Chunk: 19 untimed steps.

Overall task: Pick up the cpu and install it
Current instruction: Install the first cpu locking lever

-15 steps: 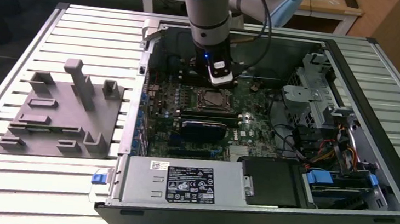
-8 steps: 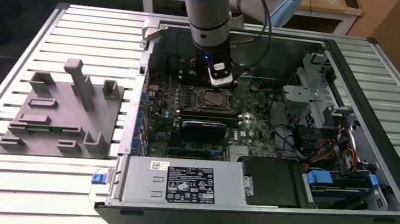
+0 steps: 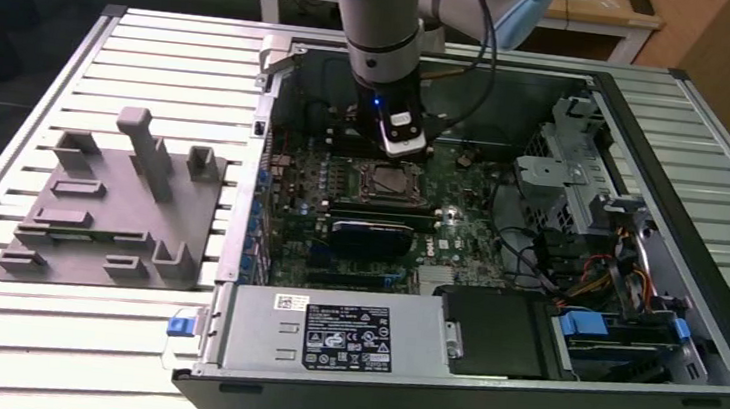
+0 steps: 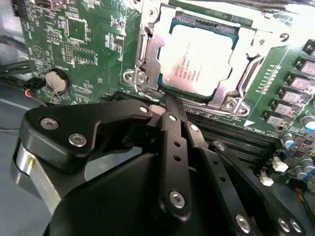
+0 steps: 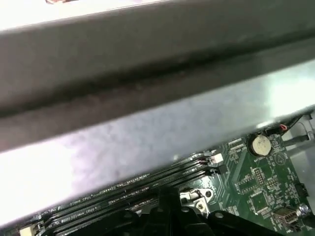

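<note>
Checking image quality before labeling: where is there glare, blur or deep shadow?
Second wrist view: glare washes out the cpu top; the hand is dark, close and soft. First wrist view: a blurred grey case wall with bright patches. Exterior view: the case interior is shadowed.

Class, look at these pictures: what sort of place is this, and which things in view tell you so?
Probably a robotics lab or test workbench. An open computer case lies on a slatted metal table beside a grey plastic fixture, and the arm's end effector hangs over the cpu, which sits in the motherboard socket.
</note>
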{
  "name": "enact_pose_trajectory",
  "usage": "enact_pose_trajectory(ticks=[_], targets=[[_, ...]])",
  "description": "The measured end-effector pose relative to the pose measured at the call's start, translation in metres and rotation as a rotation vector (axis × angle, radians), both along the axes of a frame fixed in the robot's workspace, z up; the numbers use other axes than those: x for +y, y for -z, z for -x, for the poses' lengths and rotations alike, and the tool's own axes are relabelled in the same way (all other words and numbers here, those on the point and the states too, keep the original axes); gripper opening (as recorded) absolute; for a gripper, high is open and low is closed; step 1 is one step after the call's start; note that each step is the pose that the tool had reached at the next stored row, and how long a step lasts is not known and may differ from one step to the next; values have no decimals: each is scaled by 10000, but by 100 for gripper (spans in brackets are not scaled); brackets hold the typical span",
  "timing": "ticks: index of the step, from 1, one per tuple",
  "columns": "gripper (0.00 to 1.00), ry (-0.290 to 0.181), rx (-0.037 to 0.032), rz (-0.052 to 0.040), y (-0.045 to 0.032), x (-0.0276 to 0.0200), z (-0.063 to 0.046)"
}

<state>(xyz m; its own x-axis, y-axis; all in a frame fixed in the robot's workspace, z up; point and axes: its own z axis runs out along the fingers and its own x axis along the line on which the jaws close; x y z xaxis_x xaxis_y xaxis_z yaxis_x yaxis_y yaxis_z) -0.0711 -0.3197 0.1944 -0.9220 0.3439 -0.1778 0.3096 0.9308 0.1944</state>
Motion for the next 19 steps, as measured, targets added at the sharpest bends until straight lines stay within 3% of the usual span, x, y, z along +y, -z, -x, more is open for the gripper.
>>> enact_pose_trajectory(ticks=[11, 19], targets=[[11, -1, 1, -1, -251, 1, 0], [11, -1, 4, 18, -258, 1, -1]])
